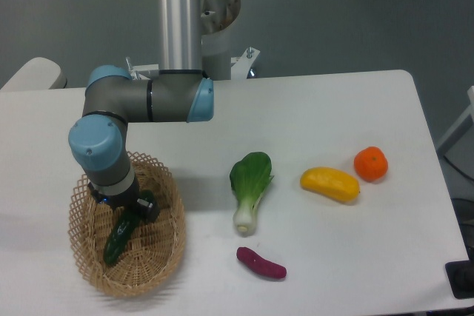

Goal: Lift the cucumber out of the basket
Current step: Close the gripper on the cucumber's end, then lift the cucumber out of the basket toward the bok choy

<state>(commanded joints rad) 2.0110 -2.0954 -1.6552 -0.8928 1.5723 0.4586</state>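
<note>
One slim, glossy dark green cucumber [118, 236] lies inside the oval tan woven wicker basket [164, 253] at the left front of the white table [318, 109]. Its long axis runs diagonally: the lower end points toward the basket's front left, the upper end toward the back right, where it disappears under the arm's two-finger gripper [127, 209]. The gripper is down over that upper end, its dark body hiding the fingers, so I cannot tell whether they are spread or clamped on the cucumber. Outside the basket, well to its right, lie a leafy green bok choy with a pale stalk [249, 189], a small purple sweet potato [261, 263] in front of it, an oblong yellow fruit [330, 184], and a round orange fruit [370, 163] just beside that.
</note>
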